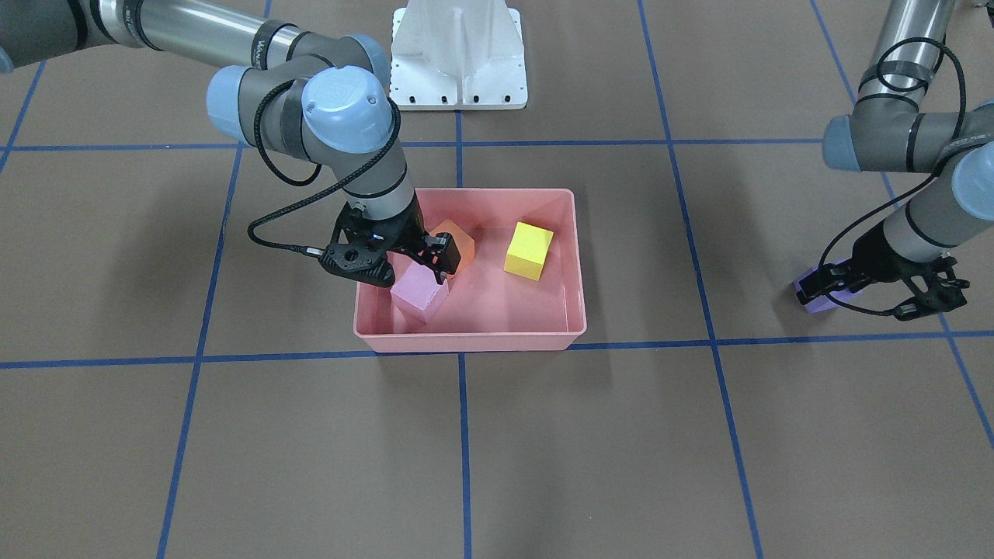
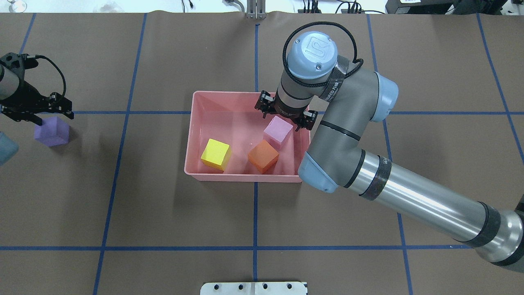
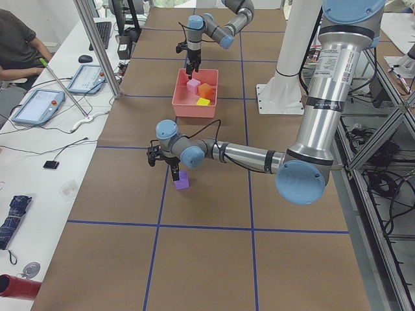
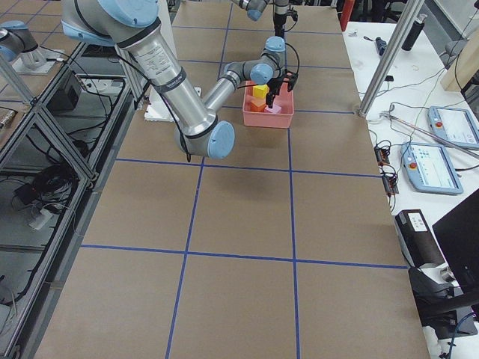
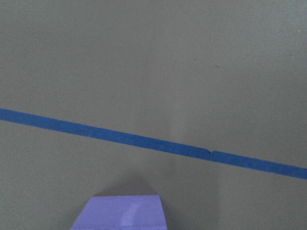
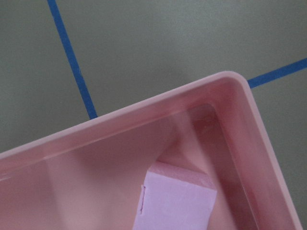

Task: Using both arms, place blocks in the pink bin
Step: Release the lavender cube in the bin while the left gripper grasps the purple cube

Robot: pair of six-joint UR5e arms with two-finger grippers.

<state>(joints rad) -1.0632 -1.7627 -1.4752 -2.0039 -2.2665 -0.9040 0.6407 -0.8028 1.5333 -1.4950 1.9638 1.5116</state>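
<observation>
A shallow salmon-pink plastic bin (image 2: 190, 135) on the brown surface (image 2: 163, 213) holds the yellow foam cube (image 2: 215, 154), the orange foam cube (image 2: 263, 156) and the light pink foam cube (image 2: 278, 132). The right gripper (image 1: 409, 272) hovers over the pink cube, fingers wide. Well off the bin's left end, the purple foam cube (image 2: 52, 131) sits below the left gripper (image 2: 54, 118), whose fingers are wide

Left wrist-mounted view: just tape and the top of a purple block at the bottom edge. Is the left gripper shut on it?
Observer: No. The left gripper is open, and the purple block sits on the table, not gripped.
Operator: How many blocks are in the bin?
Observer: Three. The yellow block, the orange block and the light pink block all lie in the pink bin.
</observation>
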